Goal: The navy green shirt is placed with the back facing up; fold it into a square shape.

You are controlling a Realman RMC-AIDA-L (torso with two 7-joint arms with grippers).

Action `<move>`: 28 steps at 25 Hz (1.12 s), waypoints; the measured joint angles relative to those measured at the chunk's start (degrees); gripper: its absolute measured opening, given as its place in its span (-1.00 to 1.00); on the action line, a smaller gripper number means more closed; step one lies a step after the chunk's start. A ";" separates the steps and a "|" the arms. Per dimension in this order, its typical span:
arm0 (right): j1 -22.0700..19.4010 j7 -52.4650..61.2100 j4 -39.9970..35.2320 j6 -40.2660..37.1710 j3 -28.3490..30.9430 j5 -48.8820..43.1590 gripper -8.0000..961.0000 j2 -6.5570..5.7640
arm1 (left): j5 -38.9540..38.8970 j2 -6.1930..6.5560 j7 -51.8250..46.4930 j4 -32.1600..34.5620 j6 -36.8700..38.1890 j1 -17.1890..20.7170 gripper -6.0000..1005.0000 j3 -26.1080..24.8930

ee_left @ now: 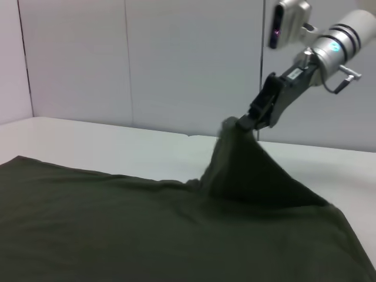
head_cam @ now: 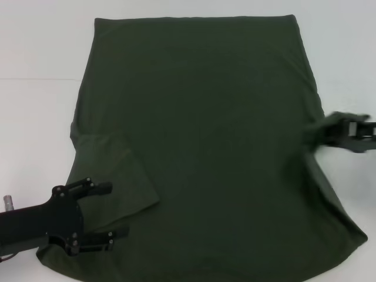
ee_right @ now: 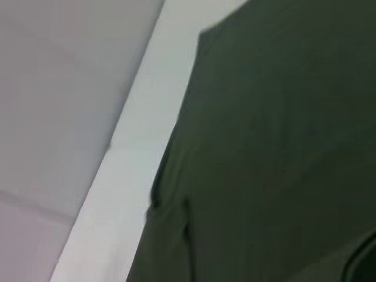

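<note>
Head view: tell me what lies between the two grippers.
Only the navy green shirt spans from the left gripper to the right gripper, seen in the head view.

A white table [head_cam: 41, 129] spreads out beyond and to the outer side of the left claw [head_cam: 111, 212], and a bare strip of it also shows beyond and beside the right claw [head_cam: 329, 130]. A faint straight line [head_cam: 35, 79] crosses the tabletop well beyond the left claw. In the left wrist view, a pale grey wall [ee_left: 176, 59] of flat panels rises behind the right claw, split by thin vertical seams [ee_left: 124, 59], one of them directly behind that claw. The table meets this wall below the claw.
</note>
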 joint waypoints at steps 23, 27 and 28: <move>-8.14 -8.42 3.64 -0.25 -4.40 15.78 0.08 -0.02 | -2.00 -0.09 -3.37 -1.95 0.23 0.33 0.77 -0.16; -11.58 -8.67 8.45 2.12 -2.27 15.63 0.71 -1.53 | -3.19 -0.09 -4.49 -2.86 0.23 0.38 0.77 -0.16; -12.05 -8.59 9.31 3.01 -2.12 15.54 0.76 -1.82 | -3.23 -0.09 -4.49 -2.99 0.23 0.38 0.77 -0.16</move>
